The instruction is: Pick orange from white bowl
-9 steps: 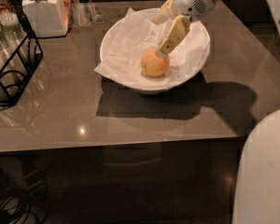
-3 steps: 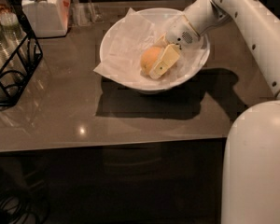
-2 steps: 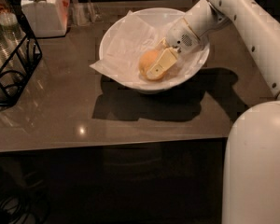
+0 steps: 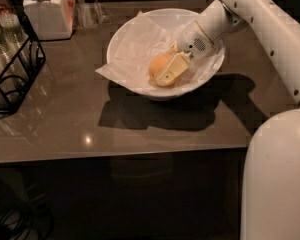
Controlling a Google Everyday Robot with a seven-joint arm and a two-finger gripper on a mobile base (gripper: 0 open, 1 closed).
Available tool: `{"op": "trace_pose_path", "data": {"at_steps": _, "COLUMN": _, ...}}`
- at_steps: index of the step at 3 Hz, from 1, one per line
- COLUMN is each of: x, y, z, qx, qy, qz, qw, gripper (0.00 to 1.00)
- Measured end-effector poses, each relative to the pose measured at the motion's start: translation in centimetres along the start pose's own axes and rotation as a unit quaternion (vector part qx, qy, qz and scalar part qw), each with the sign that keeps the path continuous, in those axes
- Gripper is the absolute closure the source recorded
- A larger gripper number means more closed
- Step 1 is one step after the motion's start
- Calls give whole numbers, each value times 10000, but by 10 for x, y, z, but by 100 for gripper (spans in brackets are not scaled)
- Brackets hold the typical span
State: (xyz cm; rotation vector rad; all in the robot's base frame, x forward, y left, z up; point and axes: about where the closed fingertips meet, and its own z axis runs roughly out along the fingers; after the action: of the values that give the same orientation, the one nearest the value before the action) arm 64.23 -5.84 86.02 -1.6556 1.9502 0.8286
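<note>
The orange (image 4: 157, 65) lies in the white bowl (image 4: 119, 44), near its middle, on the crinkled white paper lining (image 4: 135, 49). My gripper (image 4: 163, 73) reaches down into the bowl from the upper right and is shut on the orange. One cream finger (image 4: 172, 68) lies across the orange's front right side; the other finger is hidden behind the fruit. The orange still rests low in the bowl.
The bowl stands on a brown table (image 4: 65, 119) whose front edge runs across the lower part of the view. A white lidded jar (image 4: 46, 13) stands at the back left. A black wire rack (image 4: 17, 66) with glasses is at the left edge. My white arm (image 4: 275, 34) fills the right side.
The gripper came down from above the bowl onto the orange. Over the last second it has settled closer around the fruit, covering more of its right side.
</note>
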Motion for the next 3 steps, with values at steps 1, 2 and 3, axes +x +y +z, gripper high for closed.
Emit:
{"op": "trace_pose_path", "data": {"at_steps": 1, "x": -18, "y": 4, "z": -21, "qx": 312, "qy": -114, "qz": -239, "qw": 9992, "gripper": 100}}
{"op": "trace_pose_path", "data": {"at_steps": 2, "x": -45, "y": 26, "z": -54, "qx": 626, "qy": -380, "qz": -648, "qw": 9952, "gripper": 100}}
{"op": "trace_pose_path", "data": {"at_steps": 3, "x": -62, "y": 70, "z": -100, "qx": 1097, "qy": -641, "qz": -832, "qw": 9884, "gripper": 100}}
